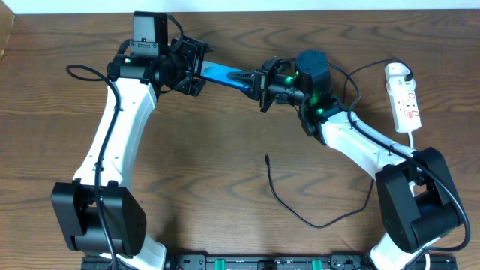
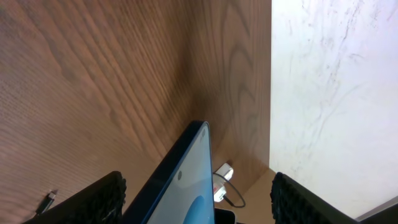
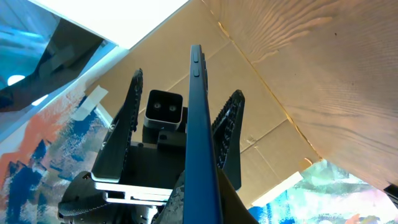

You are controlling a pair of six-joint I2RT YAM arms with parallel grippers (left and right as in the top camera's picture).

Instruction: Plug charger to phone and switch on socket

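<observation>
The phone, blue screen up, hangs above the table's back between both grippers. My right gripper is shut on its right end; in the right wrist view the phone runs edge-on from the gripper. My left gripper is open around the other end. Its fingers stand wide on either side of the phone without touching it. The charger's plug tip lies loose on the table, its thin black cable curling toward the right. The socket lies at the far right.
The white wall runs close behind the table's back edge. The socket shows small beyond the phone in the left wrist view, and the charger tip at lower left. The left gripper's fingers flank the phone in the right wrist view.
</observation>
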